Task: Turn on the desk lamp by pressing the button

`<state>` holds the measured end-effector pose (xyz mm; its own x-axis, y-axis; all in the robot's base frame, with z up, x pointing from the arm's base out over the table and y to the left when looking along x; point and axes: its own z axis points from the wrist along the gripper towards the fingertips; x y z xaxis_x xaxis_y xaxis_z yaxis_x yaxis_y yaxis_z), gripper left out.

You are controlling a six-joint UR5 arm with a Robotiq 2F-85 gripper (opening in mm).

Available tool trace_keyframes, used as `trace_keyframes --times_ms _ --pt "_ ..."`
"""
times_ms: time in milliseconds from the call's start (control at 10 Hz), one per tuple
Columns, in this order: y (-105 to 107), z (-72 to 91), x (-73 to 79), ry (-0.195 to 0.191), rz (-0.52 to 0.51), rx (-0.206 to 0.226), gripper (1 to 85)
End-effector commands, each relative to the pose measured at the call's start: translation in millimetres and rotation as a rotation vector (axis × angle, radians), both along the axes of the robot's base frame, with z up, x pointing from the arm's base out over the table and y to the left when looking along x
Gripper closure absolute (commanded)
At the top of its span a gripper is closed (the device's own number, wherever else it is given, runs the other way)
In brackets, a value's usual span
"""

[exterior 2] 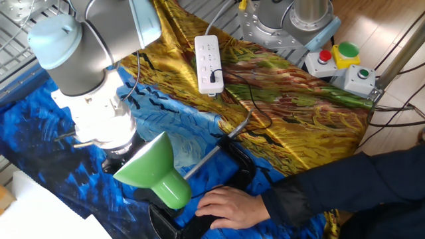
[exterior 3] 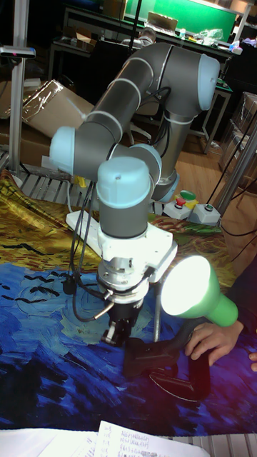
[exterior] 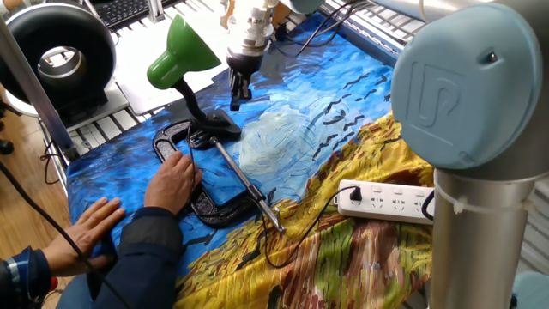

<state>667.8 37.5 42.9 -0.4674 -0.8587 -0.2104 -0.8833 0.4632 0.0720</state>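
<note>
The small desk lamp with the glossy green cone shade (exterior: 178, 50), black bendy neck and small black base sits near the far-left end of the blue-and-gold painted cloth (exterior: 343, 129) that covers the desk, and in the tall fixed view the shade's mouth (exterior 3: 187, 286) glows bright white. The lamp is lit. The two-finger gripper (exterior: 238, 93) hangs just above and beside the lamp's base, fingers pointing down at the cloth, clear of the base. Are the jaws wide or narrow? Narrow; the fingertips read as 1 dark shape in every view. In the other fixed view the grey wrist (exterior 2: 93, 119) stands right behind the shade, which hides the fingers.

On the near side of the lamp's base lies a black metal clamp with a long silver screw bar (exterior: 249, 190), and a person's hand (exterior: 176, 182) rests flat on the clamp's frame. A second hand (exterior: 86, 225) lies on the cloth, further from the lamp. A white power strip (exterior: 386, 202) with a black plug in it lies on the gold part of the cloth, well apart from the lamp. Left of the lamp, off the cloth, stands a big black ring-shaped device (exterior: 58, 58).
</note>
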Motion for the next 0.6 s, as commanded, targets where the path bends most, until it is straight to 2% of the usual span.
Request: trace_keyframes --times_ms 0,100,200,300,500 --pt "-44.3 35.3 -23.4 0.056 -0.123 -0.153 84.7" --pt "-67.4 54.2 -40.6 0.096 -0.214 -0.261 84.7" --pt "-82.6 71.6 -50.5 0.111 -0.310 -0.345 84.7" --pt "-82.8 80.9 -56.9 0.120 -0.376 -0.359 84.7" --pt "-65.0 82.3 -57.0 0.125 -0.448 -0.291 84.7"
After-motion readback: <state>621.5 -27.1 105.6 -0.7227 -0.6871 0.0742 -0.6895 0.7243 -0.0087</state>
